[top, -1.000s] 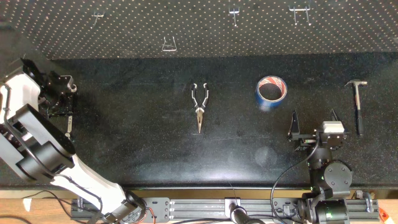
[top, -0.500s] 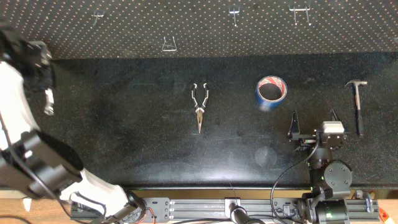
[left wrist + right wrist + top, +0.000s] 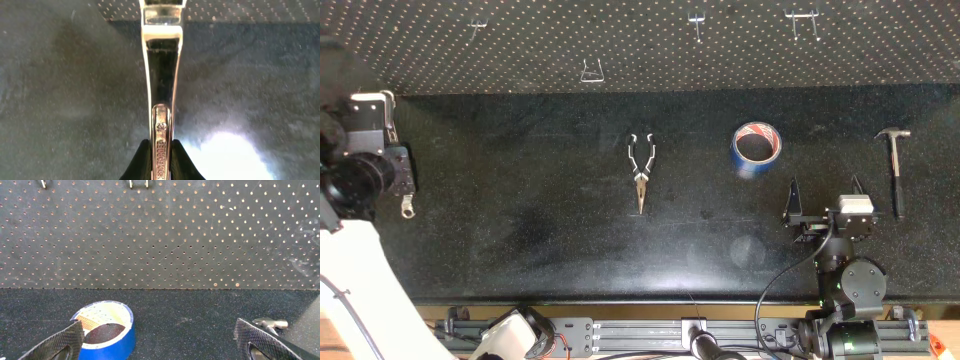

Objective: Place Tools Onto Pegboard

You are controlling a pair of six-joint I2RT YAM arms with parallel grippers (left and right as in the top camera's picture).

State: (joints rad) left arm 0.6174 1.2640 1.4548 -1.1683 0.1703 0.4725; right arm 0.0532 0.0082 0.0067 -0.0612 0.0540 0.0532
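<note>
My left gripper (image 3: 161, 162) is shut on the shaft of a shiny metal wrench (image 3: 161, 75), held above the black mat with its head towards the pegboard (image 3: 240, 10). From above, the left gripper (image 3: 402, 188) hangs high at the far left, and the wrench's end (image 3: 408, 209) pokes out below it. Needle-nose pliers (image 3: 640, 170) lie mid-table, with a blue tape roll (image 3: 757, 147) to their right and a hammer (image 3: 895, 170) at the far right. My right gripper (image 3: 825, 196) rests open near the front right, facing the tape roll (image 3: 107, 330) and the hammer's head (image 3: 270, 323).
The pegboard (image 3: 640, 45) runs along the back with wire hooks (image 3: 592, 72), (image 3: 696, 22), (image 3: 802, 20) and a small one (image 3: 477, 25) at the left. Black mat (image 3: 520, 220) covers the table between the tools.
The left arm has lifted the wrench off the mat at the far left and swung it up and back; the arm now looms larger in the top view. The right arm has kept still.
</note>
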